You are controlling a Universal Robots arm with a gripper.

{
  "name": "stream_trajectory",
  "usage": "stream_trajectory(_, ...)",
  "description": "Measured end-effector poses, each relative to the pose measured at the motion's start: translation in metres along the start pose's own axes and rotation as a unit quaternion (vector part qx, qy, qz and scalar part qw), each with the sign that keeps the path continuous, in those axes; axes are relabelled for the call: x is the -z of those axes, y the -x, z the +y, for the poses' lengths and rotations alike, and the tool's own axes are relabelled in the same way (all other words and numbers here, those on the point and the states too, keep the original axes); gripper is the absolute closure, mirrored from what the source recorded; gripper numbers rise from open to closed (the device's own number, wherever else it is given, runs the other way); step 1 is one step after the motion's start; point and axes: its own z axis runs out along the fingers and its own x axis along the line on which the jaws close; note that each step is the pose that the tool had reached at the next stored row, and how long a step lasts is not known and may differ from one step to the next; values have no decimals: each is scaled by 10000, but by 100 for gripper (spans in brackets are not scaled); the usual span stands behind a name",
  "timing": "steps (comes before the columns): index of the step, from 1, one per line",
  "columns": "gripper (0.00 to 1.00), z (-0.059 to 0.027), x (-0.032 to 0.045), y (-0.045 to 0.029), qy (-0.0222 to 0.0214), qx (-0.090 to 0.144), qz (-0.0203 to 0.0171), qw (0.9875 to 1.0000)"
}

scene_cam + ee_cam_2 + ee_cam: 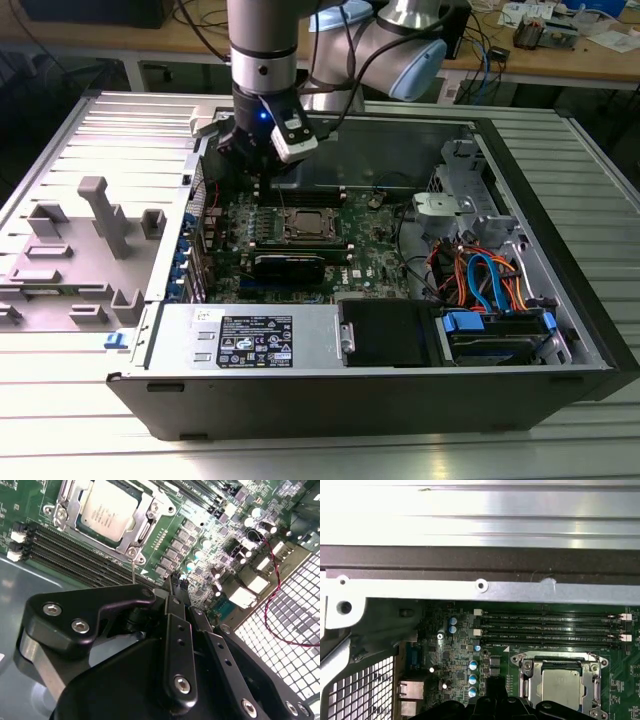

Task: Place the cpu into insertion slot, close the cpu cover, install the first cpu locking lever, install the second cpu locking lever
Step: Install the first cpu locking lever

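Your gripper [176, 584] hangs low over the green board, fingers drawn narrow, almost together, with nothing between them that I can see. The cpu [107, 509] lies flat in the insertion slot [519, 659], near the gripper's tips and off to one side. The cpu cover [127, 539] appears to lie down around it. A thin metal rod [133, 570] rises from the slot's corner just beside the gripper, probably a locking lever, so I judge the levers to be the step in hand. Take the rod near its free end, sweep it down slowly under its hook, and keep the tips off the chip and the memory slots [550, 627]. Count: one cpu, one insertion slot, one cover, one raised rod, two banks of memory slots
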Motion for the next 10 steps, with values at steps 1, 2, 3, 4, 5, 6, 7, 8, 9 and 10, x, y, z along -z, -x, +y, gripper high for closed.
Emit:
stream_trajectory(1,89,8,-1,0,0,4,0,10000)
stream_trajectory(2,89,14,-1,0,0,6,0,10000)
stream_trajectory(3,89,21,-1,1,0,7,0,10000)
stream_trajectory(4,89,30,-1,1,0,8,0,10000)
stream_trajectory(5,89,47,-1,1,0,10,0,10000)
stream_trajectory(6,89,55,-1,2,0,11,0,10000)
stream_trajectory(7,89,64,-1,4,-1,13,0,10000)
stream_trajectory(8,89,72,-1,7,-1,15,1,10000)
stream_trajectory(9,89,80,-1,7,-1,17,0,10000)
stream_trajectory(10,89,85,-1,7,-1,17,0,10000)
